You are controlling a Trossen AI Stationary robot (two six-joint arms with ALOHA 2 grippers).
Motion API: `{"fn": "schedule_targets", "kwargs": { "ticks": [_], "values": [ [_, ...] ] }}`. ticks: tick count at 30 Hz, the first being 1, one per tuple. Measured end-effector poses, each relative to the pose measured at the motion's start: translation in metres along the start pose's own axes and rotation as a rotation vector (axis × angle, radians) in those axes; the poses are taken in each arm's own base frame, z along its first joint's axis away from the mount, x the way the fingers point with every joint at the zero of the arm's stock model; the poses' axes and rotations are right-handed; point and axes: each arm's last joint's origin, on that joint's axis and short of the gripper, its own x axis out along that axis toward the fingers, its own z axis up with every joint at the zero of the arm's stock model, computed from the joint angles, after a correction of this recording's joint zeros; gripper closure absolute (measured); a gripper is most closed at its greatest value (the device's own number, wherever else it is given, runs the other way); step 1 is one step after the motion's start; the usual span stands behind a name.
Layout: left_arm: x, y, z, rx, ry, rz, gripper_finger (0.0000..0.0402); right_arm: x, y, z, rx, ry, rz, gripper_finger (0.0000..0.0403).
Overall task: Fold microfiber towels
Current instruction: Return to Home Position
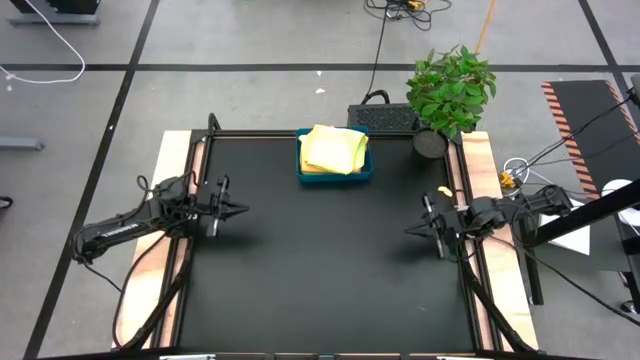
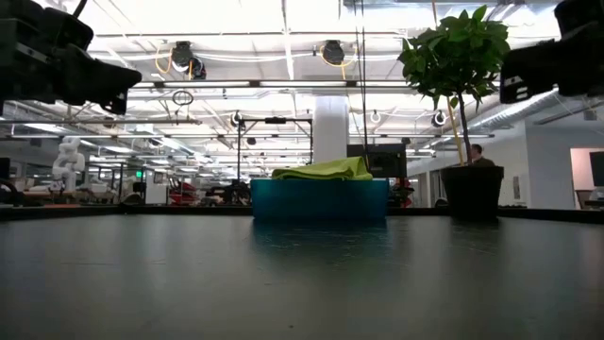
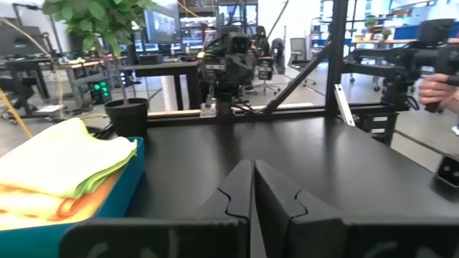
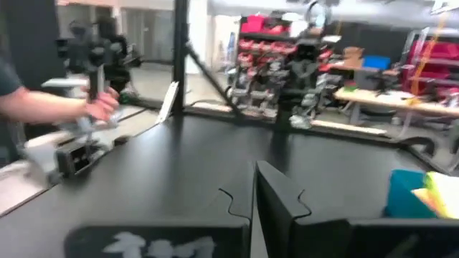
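Note:
A stack of folded microfiber towels [image 1: 333, 149], pale yellow and lime green on top with orange-yellow below [image 3: 50, 172], lies in the blue tray [image 1: 335, 176] at the table's far middle; the low view shows a lime green towel [image 2: 321, 170] on top. My left gripper [image 1: 243, 211] is shut and empty above the table near its left edge. My right gripper [image 1: 409, 231] is shut and empty near the right edge. Both point toward the table's middle.
A potted plant [image 1: 450, 92] stands at the table's far right corner. A small yellow thing [image 1: 443, 191] lies by the right edge. A person's hand [image 4: 100, 107] holds a device beyond the table's near side. The black tabletop [image 1: 320, 270] stretches between the arms.

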Motion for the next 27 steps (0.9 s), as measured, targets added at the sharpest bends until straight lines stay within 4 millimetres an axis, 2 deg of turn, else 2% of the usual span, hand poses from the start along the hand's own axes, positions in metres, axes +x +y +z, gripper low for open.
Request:
{"fn": "schedule_targets", "kwargs": {
  "ticks": [13, 21, 27],
  "values": [
    [0.000, 0.000, 0.000, -0.001, 0.000, 0.013, 0.0380, 0.004, 0.001, -0.006, 0.034, 0.066, 0.018, 0.0397],
    [0.000, 0.000, 0.000, -0.001, 0.000, 0.013, 0.0380, 0.004, 0.000, 0.006, 0.038, -0.051, 0.003, 0.0397],
    [0.000, 0.000, 0.000, -0.002, 0.000, 0.014, 0.0380, 0.004, 0.000, 0.002, 0.065, -0.012, 0.006, 0.0397]
  ]
}}
